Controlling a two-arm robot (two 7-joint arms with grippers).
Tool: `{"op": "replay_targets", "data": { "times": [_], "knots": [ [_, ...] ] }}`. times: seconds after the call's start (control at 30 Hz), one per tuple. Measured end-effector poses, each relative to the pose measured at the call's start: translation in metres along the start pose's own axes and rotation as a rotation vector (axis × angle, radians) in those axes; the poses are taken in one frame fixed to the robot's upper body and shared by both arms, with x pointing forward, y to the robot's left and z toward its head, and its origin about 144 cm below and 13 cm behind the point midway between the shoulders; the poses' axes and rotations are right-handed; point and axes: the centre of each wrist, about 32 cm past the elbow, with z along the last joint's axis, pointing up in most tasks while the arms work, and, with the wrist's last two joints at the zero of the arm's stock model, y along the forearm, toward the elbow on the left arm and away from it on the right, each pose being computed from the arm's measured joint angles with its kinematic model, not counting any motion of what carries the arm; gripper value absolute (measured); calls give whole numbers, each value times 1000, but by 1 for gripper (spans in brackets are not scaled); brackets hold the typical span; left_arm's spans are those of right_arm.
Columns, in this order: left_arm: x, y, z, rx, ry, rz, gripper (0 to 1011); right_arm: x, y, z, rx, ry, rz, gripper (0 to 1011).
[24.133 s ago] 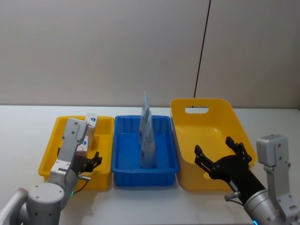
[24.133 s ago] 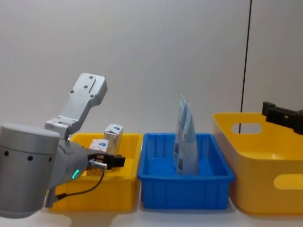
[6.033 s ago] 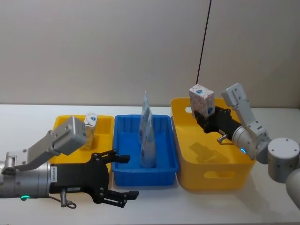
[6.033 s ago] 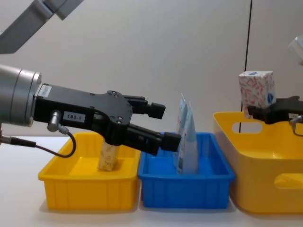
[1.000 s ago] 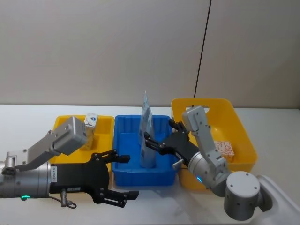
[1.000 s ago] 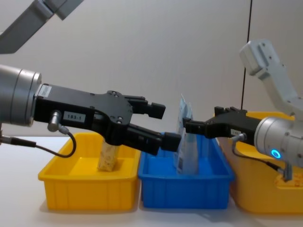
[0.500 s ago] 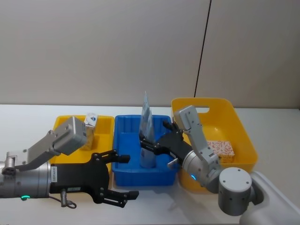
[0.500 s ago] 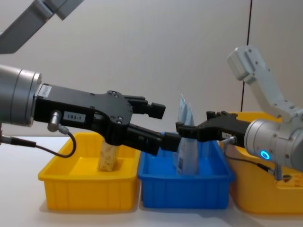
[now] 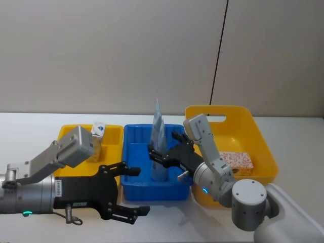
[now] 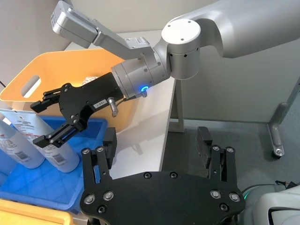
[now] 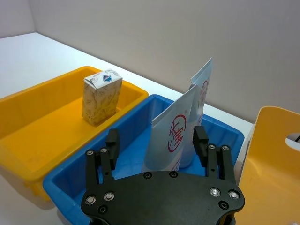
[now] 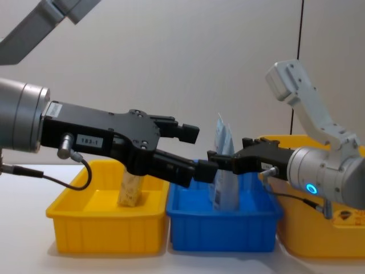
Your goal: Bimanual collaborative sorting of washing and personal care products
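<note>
Right gripper (image 9: 161, 154) now moved in from the yellow bin (image 9: 260, 144), open-jawed around the nearer pouch (image 9: 160, 161) upright mid blue bin (image 9: 132, 172), ready to grasp; left gripper (image 9: 124, 195) idle, open, at desk's front edge.

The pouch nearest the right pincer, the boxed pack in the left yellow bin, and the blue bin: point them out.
Front pouch (image 11: 169, 136), right wrist view, red logo.
Boxed pack (image 11: 101, 96), right wrist view, front face.
Blue bin (image 12: 222, 235), chest view, front wall.
</note>
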Motion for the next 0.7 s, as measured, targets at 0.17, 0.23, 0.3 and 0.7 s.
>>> {"op": "replay_targets", "data": {
  "times": [0.17, 0.23, 0.3, 0.7],
  "knots": [
    [0, 0, 0, 0, 0, 0, 1001, 0, 1, -1, -2, 1, -2, 869],
    [0, 0, 0, 0, 0, 0, 1002, 0, 2, -1, -2, 2, -3, 795],
    [0, 0, 0, 0, 0, 0, 1001, 0, 2, -2, -1, 2, -4, 737],
    [0, 0, 0, 0, 0, 0, 1001, -1, 4, -1, 6, 10, 0, 347]
  ]
}}
